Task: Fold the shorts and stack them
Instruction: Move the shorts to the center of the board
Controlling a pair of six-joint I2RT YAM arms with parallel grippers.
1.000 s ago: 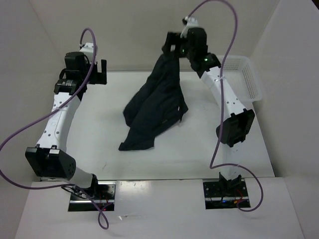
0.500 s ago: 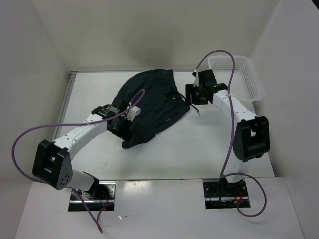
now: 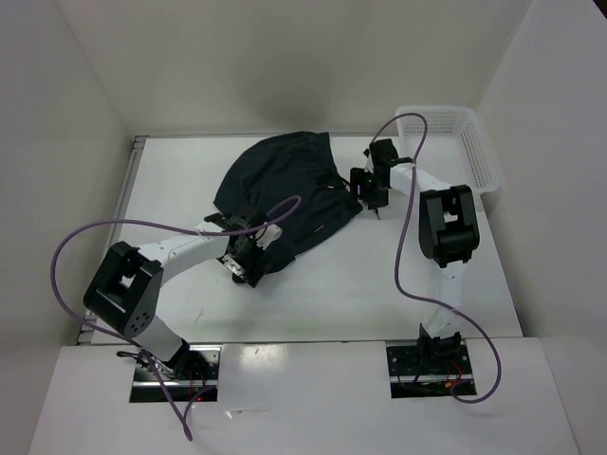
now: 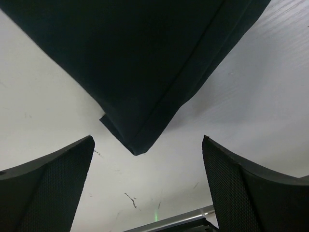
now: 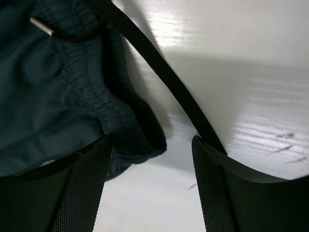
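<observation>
Bright, even overhead light casts soft shadows on the white glossy table (image 3: 332, 284), with glare streaks far in the right wrist view, and leaves the dark soft fabric shorts (image 4: 145, 63) nearly featureless.

Matt, soft dark cloth shorts (image 3: 285, 185); glossy, faintly scuffed white table (image 3: 379, 280).

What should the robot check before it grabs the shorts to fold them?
1. Left pincer open: ok.
2. Hem corner lined up between the left pincer's fingers: ok.
3. Right pincer open: ok.
4. Waistband reaching into the right pincer's gap: ok.
5. Drawstring away from the right pincer's fingers: not ok, it runs right up to one finger.
6. Shorts lying smooth and flat: not ok, they look bunched and uneven.
</observation>
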